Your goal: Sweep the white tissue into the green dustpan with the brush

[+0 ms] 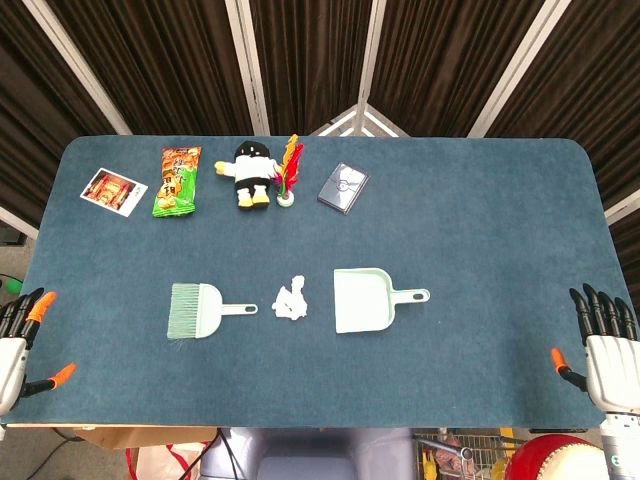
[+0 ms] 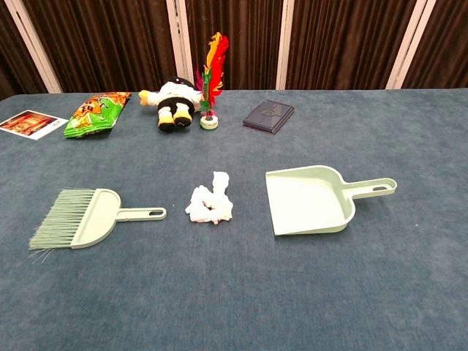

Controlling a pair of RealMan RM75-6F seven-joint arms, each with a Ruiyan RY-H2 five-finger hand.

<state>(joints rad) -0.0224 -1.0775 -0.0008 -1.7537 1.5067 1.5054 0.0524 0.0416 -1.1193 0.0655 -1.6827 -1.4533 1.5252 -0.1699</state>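
A crumpled white tissue lies on the blue table between the two tools. To its left is the pale green brush, bristles pointing left and handle toward the tissue. On the tissue's right lies the green dustpan, its mouth facing the tissue and its handle pointing right. My left hand hovers at the table's left front edge, fingers spread, holding nothing. My right hand is at the right front edge, also spread and empty. Neither hand shows in the chest view.
Along the far side sit a photo card, a green snack bag, a plush toy, a feathered shuttlecock and a dark booklet.
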